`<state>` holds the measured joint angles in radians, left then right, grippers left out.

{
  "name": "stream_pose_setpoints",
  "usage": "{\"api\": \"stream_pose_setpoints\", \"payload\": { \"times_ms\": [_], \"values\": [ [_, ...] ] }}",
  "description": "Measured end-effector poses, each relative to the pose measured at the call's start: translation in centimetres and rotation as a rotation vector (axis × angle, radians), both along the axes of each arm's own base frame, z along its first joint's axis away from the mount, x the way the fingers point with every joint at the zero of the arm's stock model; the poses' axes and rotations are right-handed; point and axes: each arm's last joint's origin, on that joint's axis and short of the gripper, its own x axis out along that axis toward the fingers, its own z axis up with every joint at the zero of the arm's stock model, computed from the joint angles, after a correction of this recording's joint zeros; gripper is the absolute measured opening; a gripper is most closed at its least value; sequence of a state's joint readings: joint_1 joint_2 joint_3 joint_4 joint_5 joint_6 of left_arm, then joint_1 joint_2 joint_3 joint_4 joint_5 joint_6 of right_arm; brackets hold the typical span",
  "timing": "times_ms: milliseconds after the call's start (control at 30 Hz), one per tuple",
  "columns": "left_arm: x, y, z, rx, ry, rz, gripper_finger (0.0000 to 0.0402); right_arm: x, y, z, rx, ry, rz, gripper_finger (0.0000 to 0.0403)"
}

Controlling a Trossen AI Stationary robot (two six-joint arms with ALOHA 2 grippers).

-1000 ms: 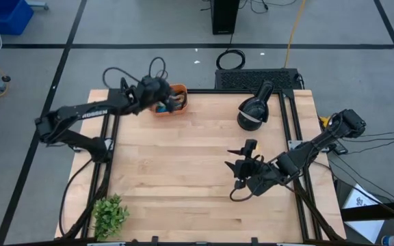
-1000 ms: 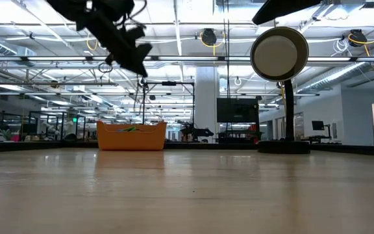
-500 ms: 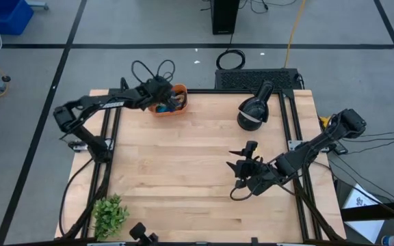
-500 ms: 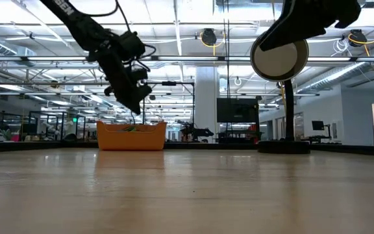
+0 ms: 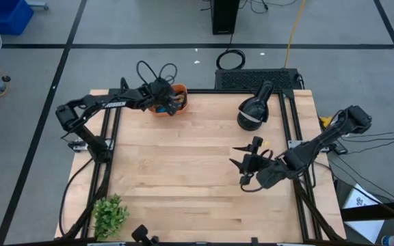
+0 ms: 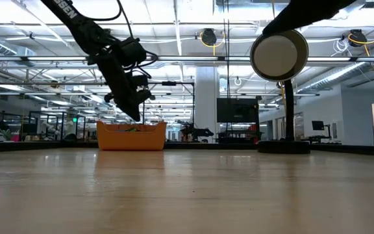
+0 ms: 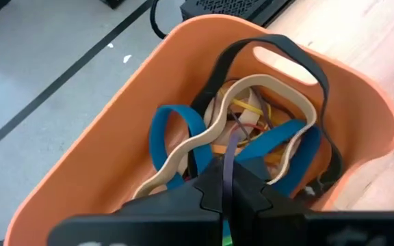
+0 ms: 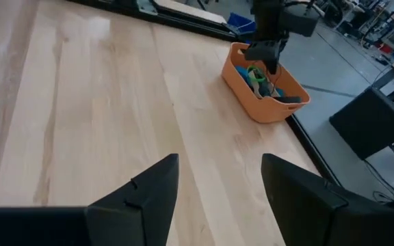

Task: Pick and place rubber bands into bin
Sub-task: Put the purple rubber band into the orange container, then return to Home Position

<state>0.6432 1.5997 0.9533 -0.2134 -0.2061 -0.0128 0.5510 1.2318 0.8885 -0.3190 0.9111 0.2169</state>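
Observation:
The orange bin stands at the table's far left and holds several rubber bands, black, blue, tan and orange. It also shows in the low view and the right wrist view. My left gripper is right above the bin's inside, pointing down, shut on a thin rubber band. It also shows in the high view and the low view. My right gripper is open and empty above the table's right middle. My left gripper pinches a thin rubber band between its two fingertips. The fingers come from above and point down into the bin. The band shows as a dark strip at the tips and green farther back. Its free part reaches down onto the pile in the bin.
A black stand with a round head is at the table's far right and rises in the low view. A small green plant sits at the near left corner. Bare wood lies between the arms.
My left gripper has come down from high above the bin to just over its inside, staying shut. My right gripper has shifted a little toward the table's right edge and stays open.

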Motion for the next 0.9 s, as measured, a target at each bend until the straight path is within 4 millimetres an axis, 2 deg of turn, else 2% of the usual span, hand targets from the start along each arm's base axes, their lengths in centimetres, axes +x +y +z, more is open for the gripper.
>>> {"api": "stream_pose_setpoints", "payload": {
  "times_ms": [100,233,567,767,900],
  "values": [
    [0.1,-0.1,0.0,0.003,0.005,-0.010,0.0009,-0.3,-0.2,-0.3,0.012,-0.015,-0.001,0.0201],
    [0.1,-0.1,0.0,-0.002,-0.002,0.003,0.0038,-0.7,-0.4,-0.8,0.029,-0.037,-0.002,0.0204],
    [-0.1,-0.5,0.2,-0.022,-0.001,0.018,0.0145,-1.2,-0.5,-0.8,0.096,-0.023,0.081,0.0207],
    [-0.9,-1.3,3.1,0.026,-0.085,0.021,0.0181,-1.8,-1.1,-0.3,0.115,0.008,0.128,0.0208],
    [-1.5,-3.3,5.8,0.051,-0.155,-0.032,0.0188,-2.6,-1.8,-0.1,0.167,-0.026,0.182,0.0208]
  ]
}}
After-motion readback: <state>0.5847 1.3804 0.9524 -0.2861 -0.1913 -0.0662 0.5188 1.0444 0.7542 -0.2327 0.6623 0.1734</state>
